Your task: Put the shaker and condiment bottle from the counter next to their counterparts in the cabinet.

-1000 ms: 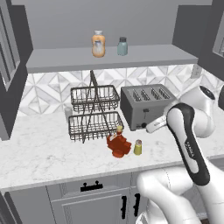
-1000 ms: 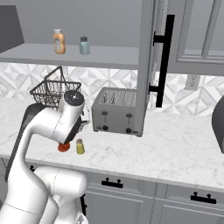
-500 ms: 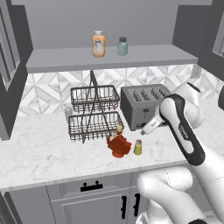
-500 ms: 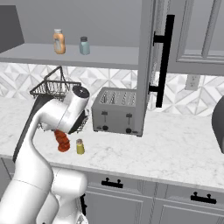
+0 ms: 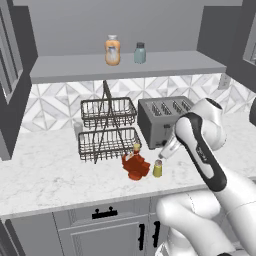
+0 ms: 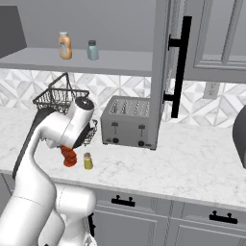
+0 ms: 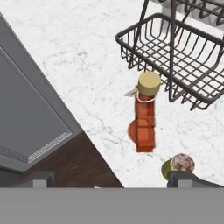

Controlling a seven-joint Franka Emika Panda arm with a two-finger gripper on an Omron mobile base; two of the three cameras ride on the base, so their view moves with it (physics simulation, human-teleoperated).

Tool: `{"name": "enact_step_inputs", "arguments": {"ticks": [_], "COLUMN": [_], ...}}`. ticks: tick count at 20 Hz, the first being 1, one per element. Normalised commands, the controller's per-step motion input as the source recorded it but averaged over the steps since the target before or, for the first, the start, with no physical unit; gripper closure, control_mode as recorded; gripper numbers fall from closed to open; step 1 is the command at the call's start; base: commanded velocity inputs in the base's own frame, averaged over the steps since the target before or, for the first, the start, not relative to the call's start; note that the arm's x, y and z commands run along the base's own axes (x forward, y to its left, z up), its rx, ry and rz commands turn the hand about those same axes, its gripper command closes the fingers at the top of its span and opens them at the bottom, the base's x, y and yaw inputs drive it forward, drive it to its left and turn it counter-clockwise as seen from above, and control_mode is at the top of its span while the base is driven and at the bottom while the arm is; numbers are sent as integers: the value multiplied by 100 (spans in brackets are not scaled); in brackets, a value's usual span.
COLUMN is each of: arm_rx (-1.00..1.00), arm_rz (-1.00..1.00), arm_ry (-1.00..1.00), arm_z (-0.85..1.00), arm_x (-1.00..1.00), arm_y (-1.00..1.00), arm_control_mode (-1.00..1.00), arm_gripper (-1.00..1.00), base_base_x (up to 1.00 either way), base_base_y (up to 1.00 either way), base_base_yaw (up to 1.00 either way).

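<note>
Gripper (image 7: 111,179) jaws stand wide apart with nothing between them, its two dark tips low in the hand view, looking down on the white marble bench (image 7: 78,65). Below it stands the condiment bottle (image 7: 144,122), dark red and ribbed with a yellow cap, upright just in front of the black two-tier wire basket rack (image 7: 183,57). Just beside the bottle stands the yellow-green shaker (image 7: 175,166), close to one fingertip in the hand view; the two look close together, though whether they touch is unclear. From the left base view, the bottle (image 5: 134,164) and shaker (image 5: 157,168) sit near the bench's front edge, before the rack (image 5: 106,129) and a silver toaster (image 5: 161,120). Up in the open grey cabinet (image 5: 125,67), the orange bottle with white cap (image 5: 112,50) and the pale teal-grey shaker (image 5: 140,53) stand side by side, slightly apart, on the shelf.
</note>
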Motion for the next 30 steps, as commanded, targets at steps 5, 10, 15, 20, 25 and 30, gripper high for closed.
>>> {"name": "enact_step_inputs", "arguments": {"ticks": [5, 10, 15, 20, 25, 30], "arm_rx": [-5, -6, 0, 0, 0, 0], "arm_rz": [7, 2, 0, 0, 0, 0], "arm_ry": [-14, 1, 4, 1, 0, 0], "arm_z": [-23, -3, -3, -11, -18, -25], "arm_x": [3, 24, 17, 11, 8, 15], "arm_y": [7, 19, 2, 0, 0, 0], "arm_control_mode": [-100, -100, -100, -100, -100, -100], "arm_gripper": [-100, -100, -100, -100, -100, -100], "base_base_x": [0, 0, 0, 0, 0, 0], "base_base_y": [0, 0, 0, 0, 0, 0], "base_base_yaw": [0, 0, 0, 0, 0, 0]}}
